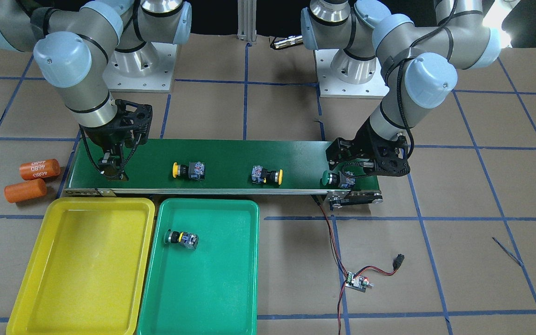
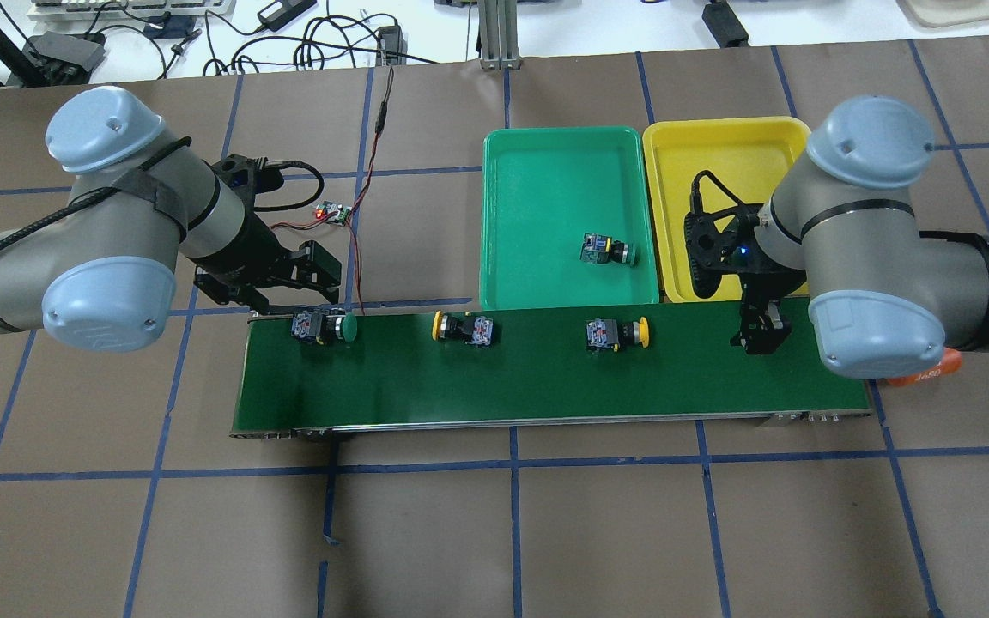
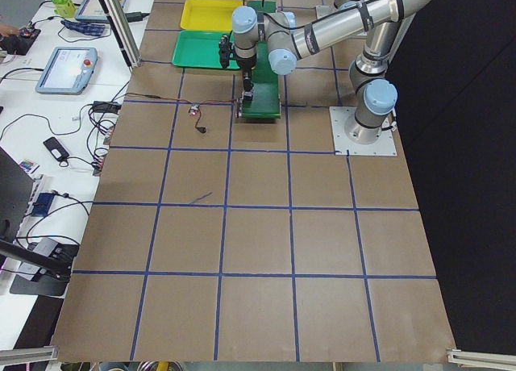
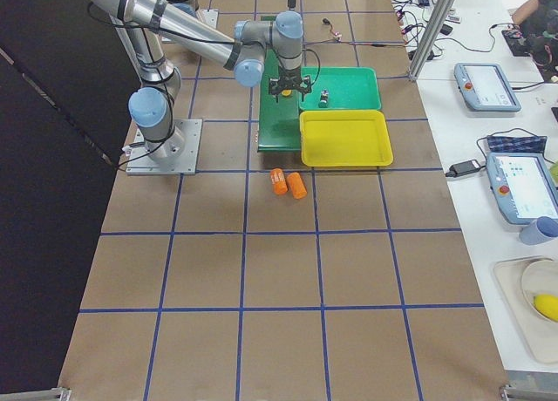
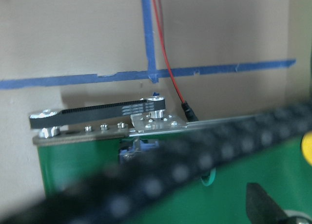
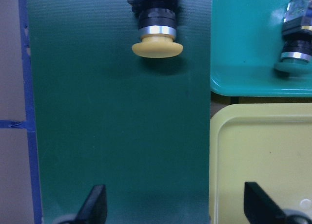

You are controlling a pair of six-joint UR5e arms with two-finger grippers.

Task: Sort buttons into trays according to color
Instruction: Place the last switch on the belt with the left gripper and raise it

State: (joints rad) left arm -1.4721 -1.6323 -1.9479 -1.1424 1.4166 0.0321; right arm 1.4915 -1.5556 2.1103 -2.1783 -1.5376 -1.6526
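Observation:
Two yellow-capped buttons [image 1: 189, 170] [image 1: 266, 175] lie on their sides on the belt. A green-capped button [image 1: 338, 178] lies at the belt's end by my left arm. My left gripper [image 1: 345, 168] hovers just over and behind it, open, not closed on it. A second green-capped button [image 1: 182, 238] lies in the teal tray [image 1: 212, 288]. The yellow tray [image 1: 30, 279] holds nothing. My right gripper [image 1: 112, 172] is open and empty, low over the belt's other end. Its wrist view shows a yellow button [image 6: 156, 39] ahead of the fingers.
The dark-green conveyor belt [image 1: 231, 156] runs between the arms, with the trays along its far side. Two orange cylinders [image 1: 40, 169] [image 1: 25, 190] lie beyond the belt's end by my right arm. A small circuit board with red and black wires [image 1: 357, 281] lies near the left arm's end.

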